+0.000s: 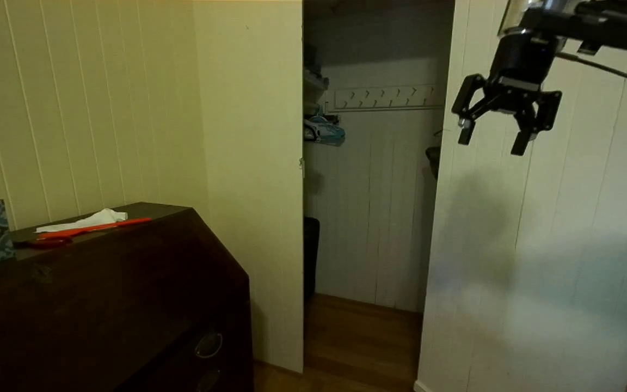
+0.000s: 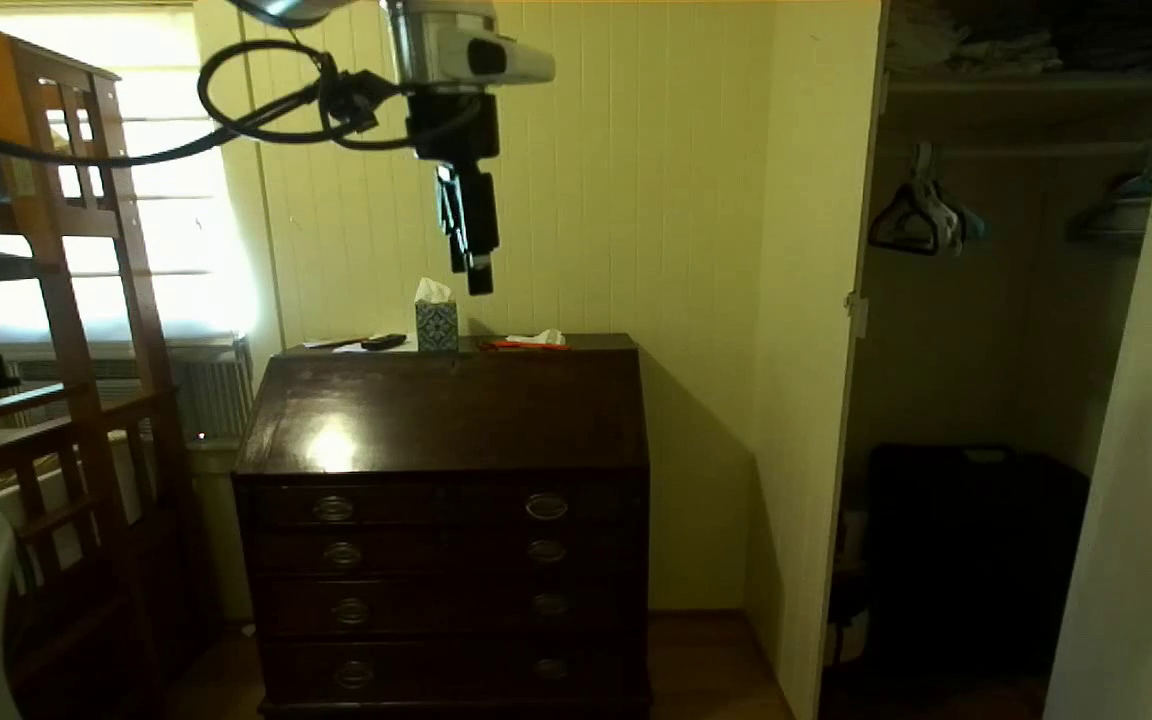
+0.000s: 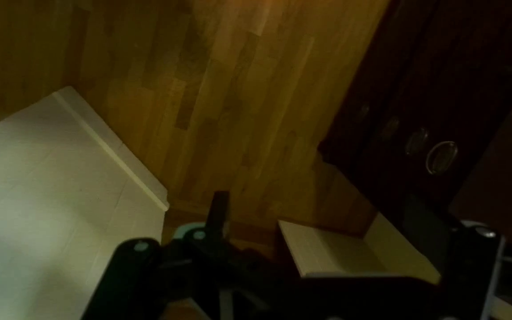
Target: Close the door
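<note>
- Cream grooved panelling (image 1: 90,98) forms the background, with a dark slant-front bureau (image 2: 441,410) before it, both left of the clothes closet (image 1: 346,218) in both exterior views.
- Closet gaping, its coat-hook rail (image 1: 381,99) in plain sight, so I judge the closing not yet done.
- Task's thing: the tall white plank door (image 1: 558,234), on the closet's right in those views and swung out into the room. One long edge stands just beside the closet, and I take that for the hinge side; the other is well apart from it. I cannot make out a handle.
- High in front of the closet hangs the gripper (image 1: 492,144), jaws spread apart, nothing between them, well clear of the door.
- Step in hand, as I read it: the approach, no contact yet.
- Next move: carry the jaws out around the edge farthest from the closet, then hook it or push from the hidden face, following the door's arc back to the closet. The face on show looks like the inner one; pressing there would likely swing it wider.
- Last should come a steady shove, until the door meets the smooth cream panel (image 1: 253,163) on the closet's left.
</note>
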Controlling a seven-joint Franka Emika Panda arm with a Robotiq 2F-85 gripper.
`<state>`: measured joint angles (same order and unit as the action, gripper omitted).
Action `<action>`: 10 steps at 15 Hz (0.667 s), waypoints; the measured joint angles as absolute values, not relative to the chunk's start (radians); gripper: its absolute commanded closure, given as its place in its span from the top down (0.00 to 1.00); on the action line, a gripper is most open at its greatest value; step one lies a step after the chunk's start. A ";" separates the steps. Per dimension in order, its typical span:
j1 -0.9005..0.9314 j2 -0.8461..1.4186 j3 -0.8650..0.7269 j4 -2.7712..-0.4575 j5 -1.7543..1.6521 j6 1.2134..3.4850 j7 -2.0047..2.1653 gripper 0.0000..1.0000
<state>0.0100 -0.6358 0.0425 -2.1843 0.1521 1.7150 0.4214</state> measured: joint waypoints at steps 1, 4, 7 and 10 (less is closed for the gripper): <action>0.005 -0.647 0.005 -2.161 0.184 1.692 0.406 1.00; -0.020 -0.694 -0.070 -2.097 0.265 1.614 0.392 1.00; -0.078 -0.772 -0.077 -2.066 0.280 1.602 0.420 1.00; -0.161 -0.847 -0.090 -2.045 0.280 1.597 0.467 1.00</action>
<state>-0.1609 -0.8474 -0.0899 -2.0448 0.2805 1.5973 0.4673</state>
